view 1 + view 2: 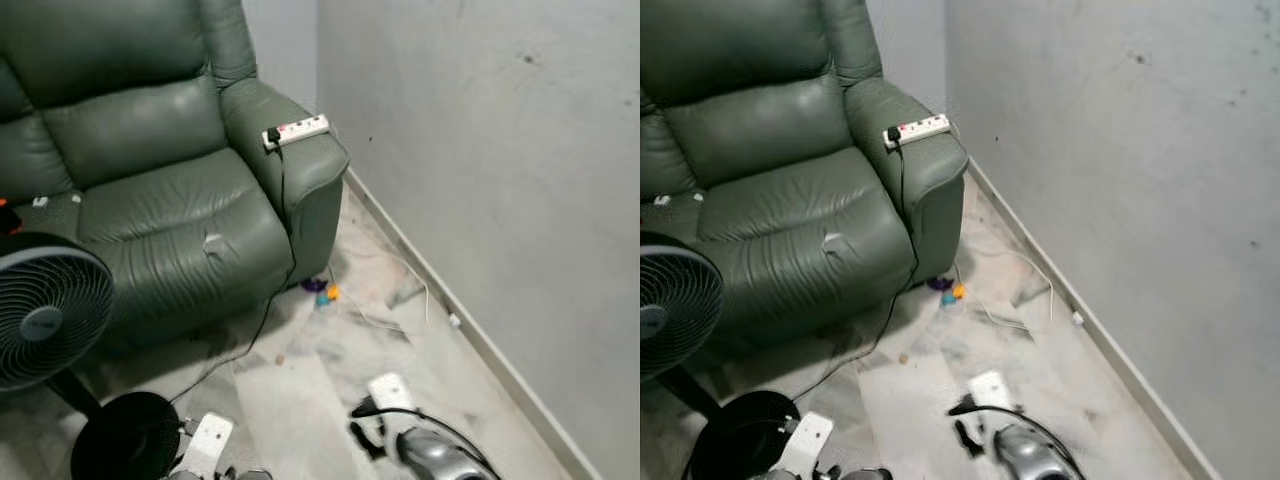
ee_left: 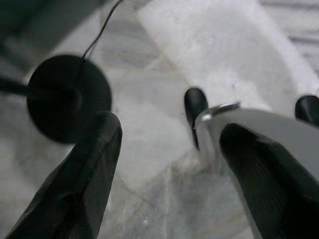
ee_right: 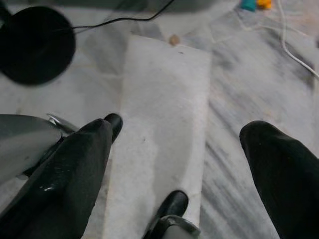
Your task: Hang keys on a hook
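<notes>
Low over the marble floor beside the green sofa, the left gripper and right gripper both hang spread and empty, so the task looks unstarted, with keys and hook nowhere to be made out.

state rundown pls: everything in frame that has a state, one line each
left gripper: fingers open, holding nothing, pointing down over the floor
right gripper: fingers open, holding nothing, pointing down over the floor
power strip: lying on the sofa's armrest, one black plug in its end
sofa: unoccupied, small tear in the seat front
fan: upright on its black base; running or not, cannot tell
white cable: loose on the floor by the wall
</notes>
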Robot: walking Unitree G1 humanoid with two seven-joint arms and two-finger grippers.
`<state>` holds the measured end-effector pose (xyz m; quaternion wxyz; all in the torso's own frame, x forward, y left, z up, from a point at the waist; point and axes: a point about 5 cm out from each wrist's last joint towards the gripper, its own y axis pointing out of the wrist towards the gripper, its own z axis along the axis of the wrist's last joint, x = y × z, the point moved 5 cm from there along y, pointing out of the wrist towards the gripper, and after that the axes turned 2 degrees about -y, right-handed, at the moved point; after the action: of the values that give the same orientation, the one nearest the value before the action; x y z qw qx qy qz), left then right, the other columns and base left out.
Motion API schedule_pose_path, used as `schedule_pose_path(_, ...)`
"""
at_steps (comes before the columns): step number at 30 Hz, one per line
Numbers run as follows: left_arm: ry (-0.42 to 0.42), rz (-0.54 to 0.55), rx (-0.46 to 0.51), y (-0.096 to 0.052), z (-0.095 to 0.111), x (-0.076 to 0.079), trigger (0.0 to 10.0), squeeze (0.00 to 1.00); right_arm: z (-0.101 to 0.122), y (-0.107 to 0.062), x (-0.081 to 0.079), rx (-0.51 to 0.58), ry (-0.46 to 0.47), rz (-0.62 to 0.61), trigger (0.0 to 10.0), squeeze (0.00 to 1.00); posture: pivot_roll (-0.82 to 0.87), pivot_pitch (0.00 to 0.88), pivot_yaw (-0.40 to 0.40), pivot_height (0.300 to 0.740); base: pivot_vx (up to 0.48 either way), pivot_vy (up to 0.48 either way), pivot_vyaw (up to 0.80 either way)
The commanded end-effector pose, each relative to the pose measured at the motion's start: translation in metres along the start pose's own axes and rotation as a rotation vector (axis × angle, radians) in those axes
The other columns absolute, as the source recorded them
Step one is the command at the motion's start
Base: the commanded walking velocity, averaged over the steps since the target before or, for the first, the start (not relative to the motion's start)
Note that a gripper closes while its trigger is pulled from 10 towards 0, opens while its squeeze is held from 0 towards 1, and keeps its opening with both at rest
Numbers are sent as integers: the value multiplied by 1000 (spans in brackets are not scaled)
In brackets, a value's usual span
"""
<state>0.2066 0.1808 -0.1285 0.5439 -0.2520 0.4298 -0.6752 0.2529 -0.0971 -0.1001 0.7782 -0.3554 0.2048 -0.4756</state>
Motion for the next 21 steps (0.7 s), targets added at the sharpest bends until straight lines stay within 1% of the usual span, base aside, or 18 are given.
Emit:
schedule_pose_path(1,11,-4,-41,-1,-14,3,10000,0,-10,-2,3,-30,5,-2,10000,0,49,126,2,740,0,0,800)
schedule_pose_path(13,24,16,-33,-1,-9,0,10000,0,-4,-1,2,-17,15,3,10000,0,49,125,9,740,0,0,800)
schedule_pose_path(17,-5,22,-19,0,-5,-1,10000,0,-4,-1,5,-19,56,-14,10000,0,51,127,8,740,0,0,800)
schedule_pose_path(21,-43,38,2,-1,-2,-8,10000,0,-5,-2,11,-18,101,-47,10000,0,51,126,7,740,0,0,761)
